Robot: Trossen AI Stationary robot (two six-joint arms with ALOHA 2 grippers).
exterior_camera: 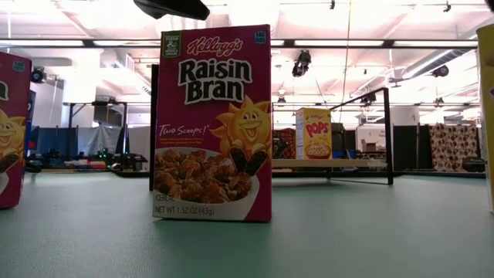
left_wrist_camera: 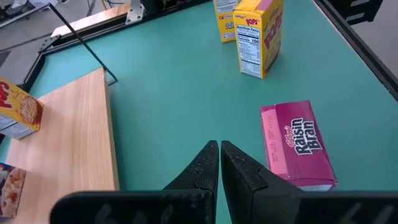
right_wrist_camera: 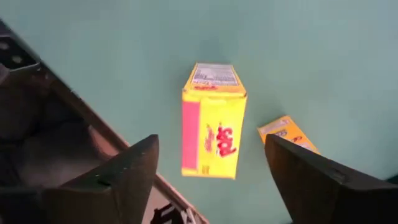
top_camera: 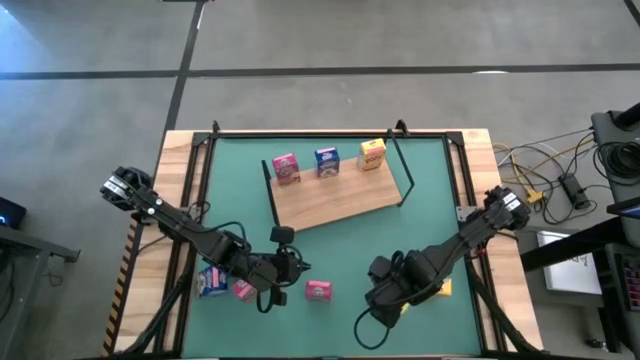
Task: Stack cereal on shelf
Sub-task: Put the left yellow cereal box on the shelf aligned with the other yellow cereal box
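High view | shelf (top_camera: 340, 196): three boxes | left jaws together | right jaws apart

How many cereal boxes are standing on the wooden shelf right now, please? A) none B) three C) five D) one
B: the high view shows a pink box, a blue box and a yellow box in a row on the shelf.

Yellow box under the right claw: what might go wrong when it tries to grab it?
The right gripper hangs open above a yellow box, with a second yellow box lying close by. A finger could nudge that neighbour or pinch both. On the shelf, three upright boxes leave little room along the back, so placing another may topple one.
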